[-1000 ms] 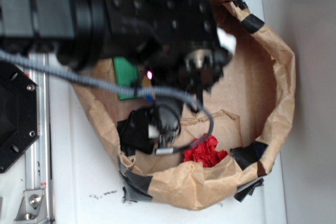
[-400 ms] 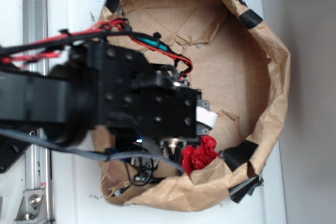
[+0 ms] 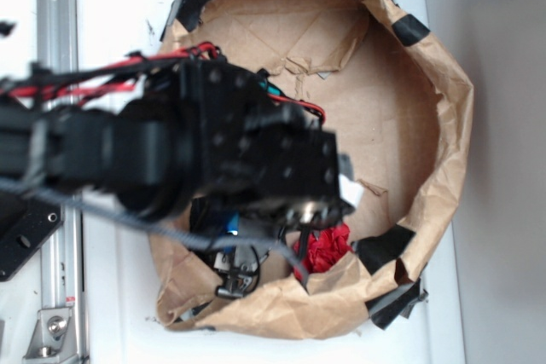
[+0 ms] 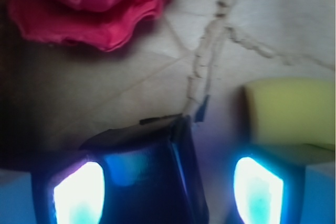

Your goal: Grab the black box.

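Since the earlier frame the arm has shifted slightly up and right over the paper bag [image 3: 444,125]; the gripper [image 4: 168,192] stays low inside it. Ahead and left of the gripper lies crumpled red material [image 4: 89,3]; ahead right, just beside the right finger, a yellow object [image 4: 291,111]. The black box [image 4: 149,166] sits between the glowing fingers [image 4: 79,190], nearer the left one. The jaws stand apart; contact with the box cannot be confirmed.
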You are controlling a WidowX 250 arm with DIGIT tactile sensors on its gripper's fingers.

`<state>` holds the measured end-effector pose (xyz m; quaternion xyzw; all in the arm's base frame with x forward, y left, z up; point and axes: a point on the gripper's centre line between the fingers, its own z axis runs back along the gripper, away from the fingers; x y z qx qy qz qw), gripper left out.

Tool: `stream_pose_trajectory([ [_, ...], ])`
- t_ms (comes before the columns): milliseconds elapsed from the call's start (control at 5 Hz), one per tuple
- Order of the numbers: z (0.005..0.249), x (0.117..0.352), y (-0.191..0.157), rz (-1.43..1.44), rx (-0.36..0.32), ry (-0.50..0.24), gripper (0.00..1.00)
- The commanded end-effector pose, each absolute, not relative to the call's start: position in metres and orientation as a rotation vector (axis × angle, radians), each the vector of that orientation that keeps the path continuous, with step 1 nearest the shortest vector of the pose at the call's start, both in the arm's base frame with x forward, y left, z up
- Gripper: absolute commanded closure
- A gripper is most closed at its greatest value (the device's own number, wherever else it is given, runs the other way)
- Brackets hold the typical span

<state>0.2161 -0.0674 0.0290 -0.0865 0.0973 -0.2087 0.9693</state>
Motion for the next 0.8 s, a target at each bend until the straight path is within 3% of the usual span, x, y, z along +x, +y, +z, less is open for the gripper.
stream_pose_trajectory([
  [0,0.023,0.186,-0.101,-0.59,-0.303,0.224,0.0],
  [200,0.015,0.18,-0.113,-0.618,-0.256,0.228,0.0],
  [400,-0.006,0.188,-0.103,-0.589,-0.197,0.234,0.0],
  [600,-0.01,0.204,-0.086,-0.513,-0.18,0.217,1.0],
])
